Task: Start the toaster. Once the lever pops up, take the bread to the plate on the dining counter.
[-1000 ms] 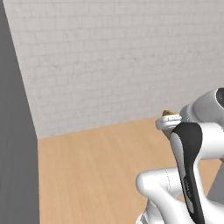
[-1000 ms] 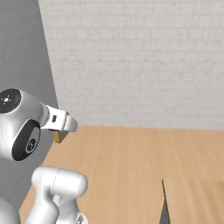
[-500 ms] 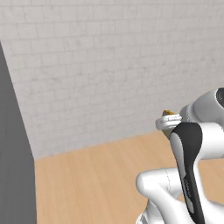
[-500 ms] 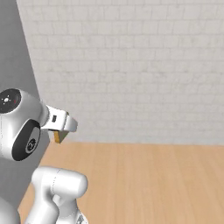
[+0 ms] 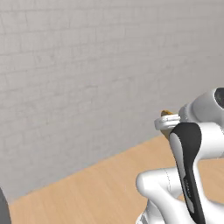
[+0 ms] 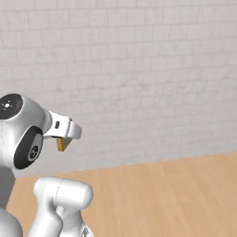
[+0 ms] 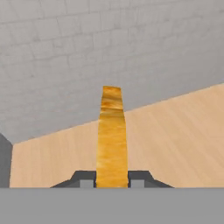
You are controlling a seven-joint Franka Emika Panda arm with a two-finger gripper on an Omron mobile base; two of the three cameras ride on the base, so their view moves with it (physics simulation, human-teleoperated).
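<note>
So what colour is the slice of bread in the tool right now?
Golden-orange, toasted brown slice of bread, seen edge-on; clearest in the hand view.

No text, label, brand, number or sign can be read anywhere.

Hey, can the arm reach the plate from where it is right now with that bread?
Probably not: no plate or counter is in sight. The gripper holds the bread edge-on, facing a brick wall and wood floor.

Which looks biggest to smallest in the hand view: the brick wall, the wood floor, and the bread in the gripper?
1. Brick wall, covering the upper part of the view.
2. Wood floor, somewhat less.
3. Bread, a narrow golden-brown strip seen edge-on between the fingertips; nearness to the camera enlarges it.
</note>
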